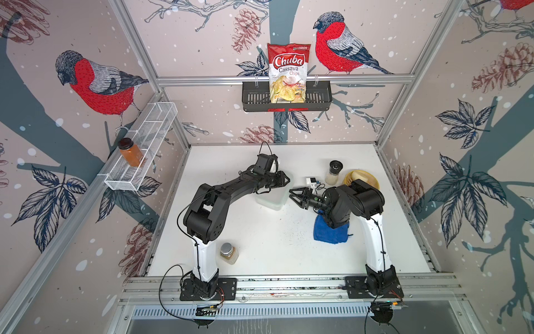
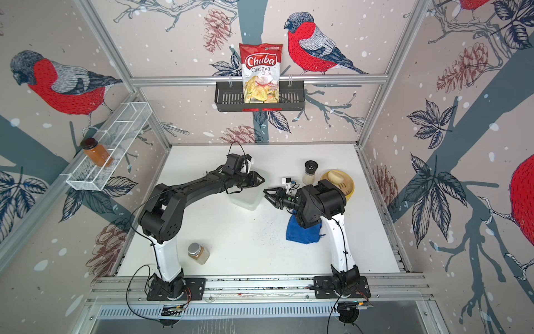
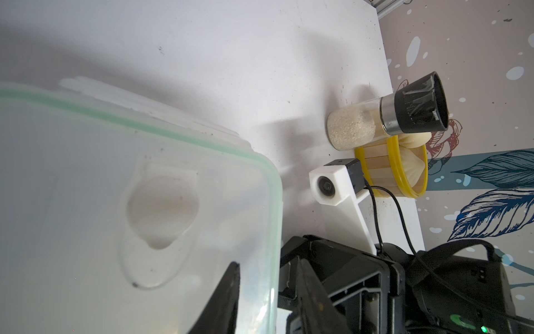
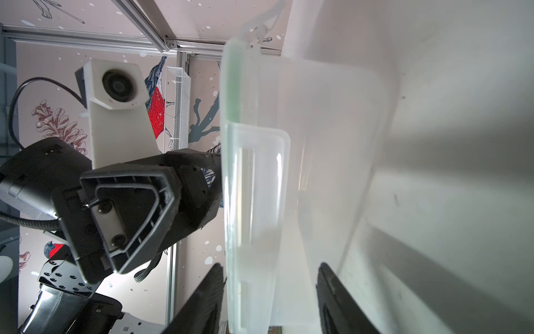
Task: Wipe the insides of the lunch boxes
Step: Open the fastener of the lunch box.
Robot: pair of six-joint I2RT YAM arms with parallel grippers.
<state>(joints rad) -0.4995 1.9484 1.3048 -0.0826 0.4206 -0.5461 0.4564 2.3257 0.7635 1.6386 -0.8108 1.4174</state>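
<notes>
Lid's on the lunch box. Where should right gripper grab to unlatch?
Grip the latch flap hanging from the lid down the lunch box wall facing the right gripper. Come in level from that side and catch its free lower edge; the flap lies flat on the wall, so likely nothing else lifts.

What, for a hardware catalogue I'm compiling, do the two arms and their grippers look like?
Both arms match: the left arm and right arm have black jointed housings above white lower links, on black base plates. The left gripper and right gripper have black, triangular, ribbed fingers and white camera mounts. Thin black cables loop by the bases.
</notes>
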